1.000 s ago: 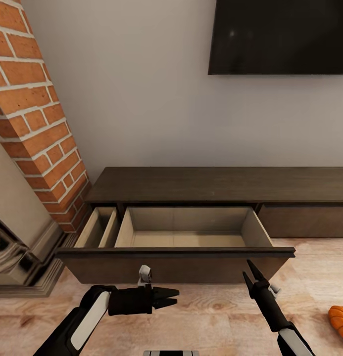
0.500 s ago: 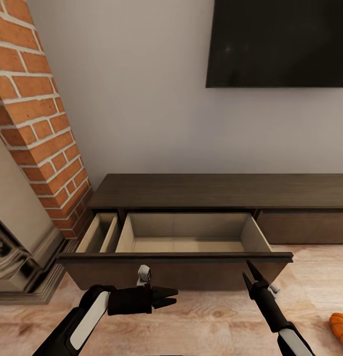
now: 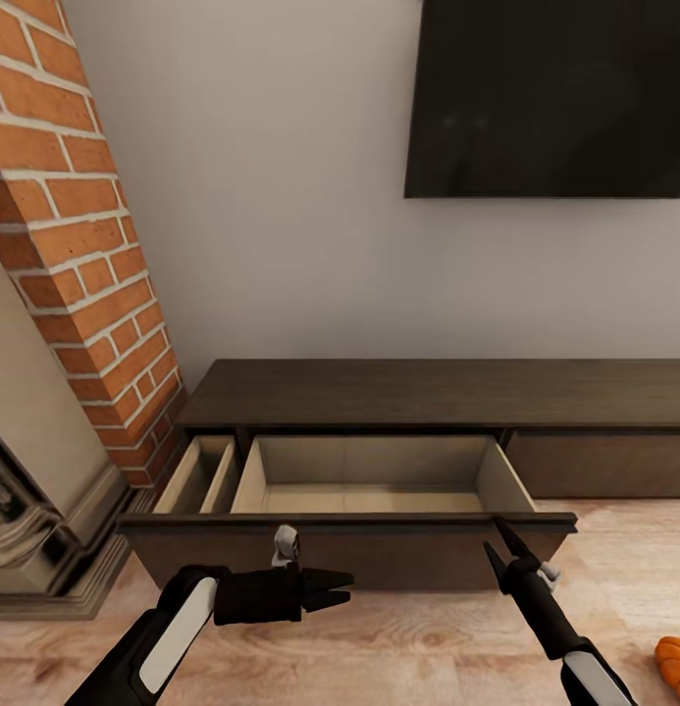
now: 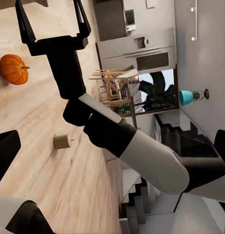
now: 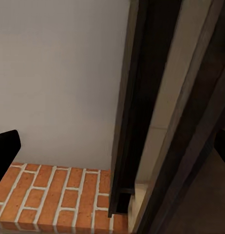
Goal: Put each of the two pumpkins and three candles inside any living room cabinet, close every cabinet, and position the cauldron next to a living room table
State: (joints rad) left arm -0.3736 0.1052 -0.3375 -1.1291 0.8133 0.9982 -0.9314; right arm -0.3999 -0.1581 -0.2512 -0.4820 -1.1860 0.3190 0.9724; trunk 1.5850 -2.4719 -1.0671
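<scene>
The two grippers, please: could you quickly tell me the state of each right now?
Left gripper: open, holding nothing, above the floor in front of the drawer front.
Right gripper: open, empty, at the drawer front's right end.

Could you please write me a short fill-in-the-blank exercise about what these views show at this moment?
1. The cabinet has its wide drawer pulled ____.
2. The inside of that drawer holds ____.
3. The pumpkin lies on the wooden ____.
4. The right end effector, its fingers apart, grips ____.

Missing words: open; nothing; floor; nothing
</scene>
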